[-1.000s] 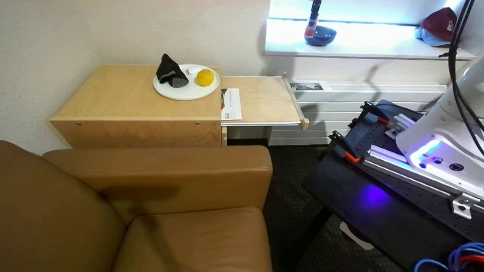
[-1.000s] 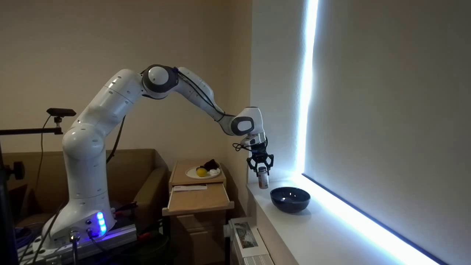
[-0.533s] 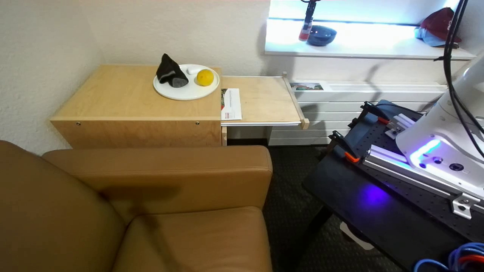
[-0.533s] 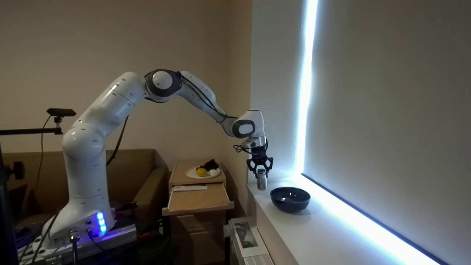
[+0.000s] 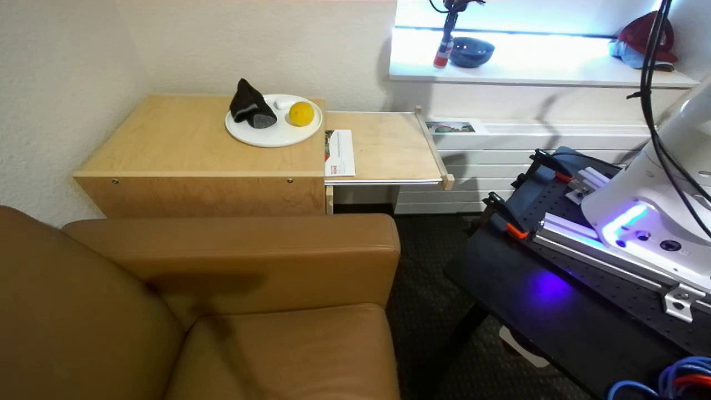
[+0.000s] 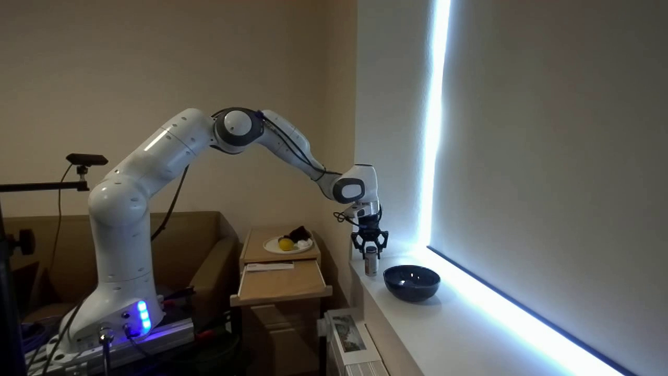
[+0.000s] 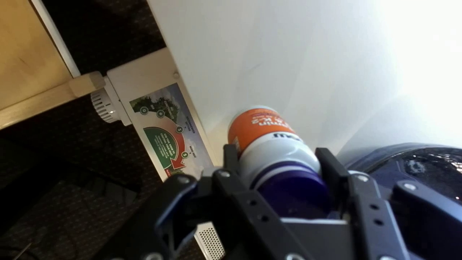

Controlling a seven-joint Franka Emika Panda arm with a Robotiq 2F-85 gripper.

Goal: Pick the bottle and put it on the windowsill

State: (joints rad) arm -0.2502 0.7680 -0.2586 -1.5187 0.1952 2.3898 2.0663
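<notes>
The bottle (image 7: 269, 126) is white with an orange label and a dark purple cap. My gripper (image 7: 276, 153) is shut on it near the cap in the wrist view, one finger on each side. In both exterior views the bottle (image 5: 442, 57) (image 6: 371, 267) hangs upright below the gripper (image 6: 371, 255), over the near corner part of the white windowsill (image 6: 449, 334). Its base is at or just above the windowsill surface; I cannot tell if it touches. The windowsill (image 7: 260, 54) fills the upper right of the wrist view.
A dark blue bowl (image 6: 411, 284) stands on the sill right beside the bottle. A red and blue cap (image 5: 647, 39) lies at the sill's far end. A radiator (image 6: 347, 334) is below the sill edge. A plate (image 5: 266, 141) holds a yellow fruit and a black lump on the wooden cabinet.
My gripper has moved down with the bottle in it, and toward the sill's front edge, away from the bowl in an exterior view. The bowl and plate have not moved.
</notes>
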